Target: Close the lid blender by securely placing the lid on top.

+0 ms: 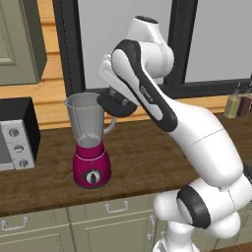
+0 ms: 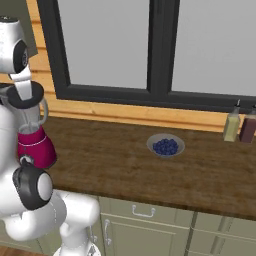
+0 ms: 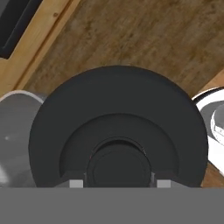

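Observation:
The blender (image 1: 87, 129) stands on the wooden counter, a clear greyish jar on a magenta base (image 2: 36, 148) with a black dial. Its mouth is uncovered. The black round lid (image 1: 116, 105) hangs at rim height just to the right of the jar's mouth, by the handle. In the hand view the lid (image 3: 118, 127) lies right under the hand, and the jar's rim (image 3: 13, 131) peeks out past its left side. My gripper (image 3: 119, 177) is shut on the lid's central knob, and the arm hides it in the base views.
A silver-and-black toaster oven (image 1: 17, 135) stands left of the blender. A bowl of blueberries (image 2: 165, 146) sits mid-counter on the right, with two bottles (image 2: 239, 125) by the window sill behind. Cabinet drawers run below the counter's front edge.

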{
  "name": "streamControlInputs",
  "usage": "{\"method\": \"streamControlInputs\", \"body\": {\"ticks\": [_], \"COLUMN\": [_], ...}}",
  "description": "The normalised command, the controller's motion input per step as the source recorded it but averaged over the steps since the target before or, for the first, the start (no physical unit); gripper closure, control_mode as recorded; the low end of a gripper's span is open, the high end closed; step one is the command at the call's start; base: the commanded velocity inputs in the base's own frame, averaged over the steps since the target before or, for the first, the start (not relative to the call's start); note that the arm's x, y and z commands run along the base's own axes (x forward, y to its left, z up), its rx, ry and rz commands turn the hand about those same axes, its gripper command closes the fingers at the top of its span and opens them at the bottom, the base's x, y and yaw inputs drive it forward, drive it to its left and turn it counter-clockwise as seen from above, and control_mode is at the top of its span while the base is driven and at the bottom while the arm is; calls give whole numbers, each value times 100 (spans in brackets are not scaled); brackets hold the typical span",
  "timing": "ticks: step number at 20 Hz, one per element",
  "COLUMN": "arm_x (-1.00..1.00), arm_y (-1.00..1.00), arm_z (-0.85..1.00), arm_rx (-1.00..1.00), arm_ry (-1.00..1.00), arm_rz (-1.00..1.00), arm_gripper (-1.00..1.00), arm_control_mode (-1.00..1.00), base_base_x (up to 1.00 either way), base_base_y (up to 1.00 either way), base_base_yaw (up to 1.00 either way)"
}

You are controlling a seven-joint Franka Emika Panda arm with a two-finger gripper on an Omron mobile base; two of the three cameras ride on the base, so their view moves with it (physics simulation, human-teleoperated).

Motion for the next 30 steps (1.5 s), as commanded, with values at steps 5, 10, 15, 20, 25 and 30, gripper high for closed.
{"method": "streamControlInputs", "body": {"ticks": [5, 10, 15, 20, 25, 30], "arm_x": [4, 1, 13, 30, 27, 24], "arm_y": [36, 28, 24, 11, 7, 26], "arm_z": [1, 0, 11, 28, 11, 0], "arm_rx": [2, 2, 1, 0, 0, 0], "arm_ry": [0, 0, 0, 1, 9, 10], "arm_rz": [-18, -19, -20, -9, -2, 0], "arm_gripper": [100, 100, 100, 100, 100, 100], "arm_control_mode": [-100, -100, -100, -100, -100, -100], "base_base_x": [0, 0, 0, 0, 0, 0], "base_base_y": [0, 0, 0, 0, 0, 0], "base_base_yaw": [0, 0, 0, 0, 0, 0]}}
